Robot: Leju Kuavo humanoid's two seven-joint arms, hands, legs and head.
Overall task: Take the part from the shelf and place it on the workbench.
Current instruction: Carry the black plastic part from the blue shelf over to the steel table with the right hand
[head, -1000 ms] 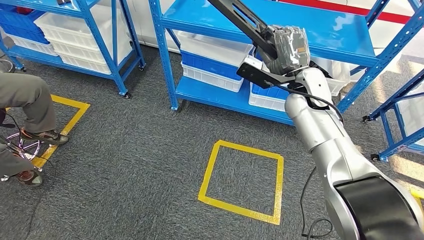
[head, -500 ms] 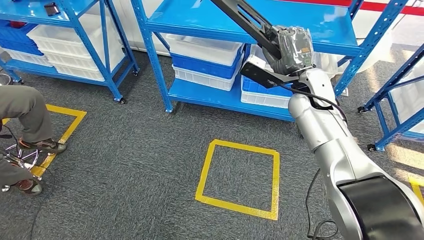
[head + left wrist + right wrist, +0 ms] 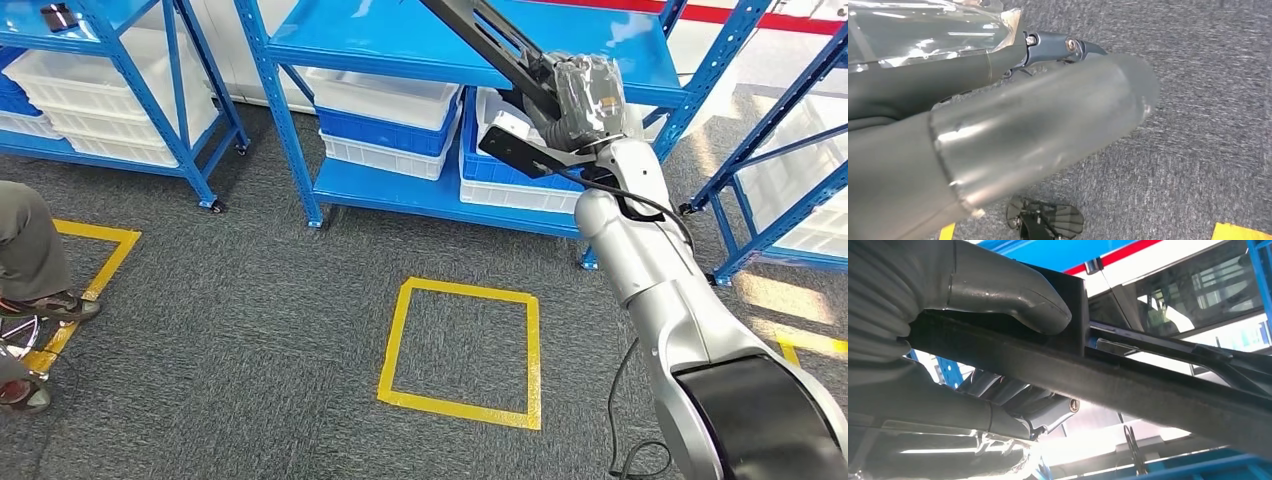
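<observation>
— Where was the part [image 3: 490, 38]?

— In the right hand [image 3: 580, 95], raised in front of the blue shelf [image 3: 440, 45]. From the head view it was a long black bar running up from the hand across the shelf's upper board, with white and blue bins [image 3: 385, 125] on the boards below it.

— And the grip itself?

— The right wrist view told more: the thick grey thumb [image 3: 1013, 302] lay pressed on top of the black part [image 3: 1128, 382], the darker fingers [image 3: 973, 415] curled beneath — a firm hold.

— The left hand [image 3: 998, 135]?

— Its wrist view looked down at grey carpet; I could not tell how its fingers lay. The head view showed a yellow taped square [image 3: 462, 352] on the carpet short of the shelf, and a person's leg [image 3: 35, 250] far off to one side.
</observation>
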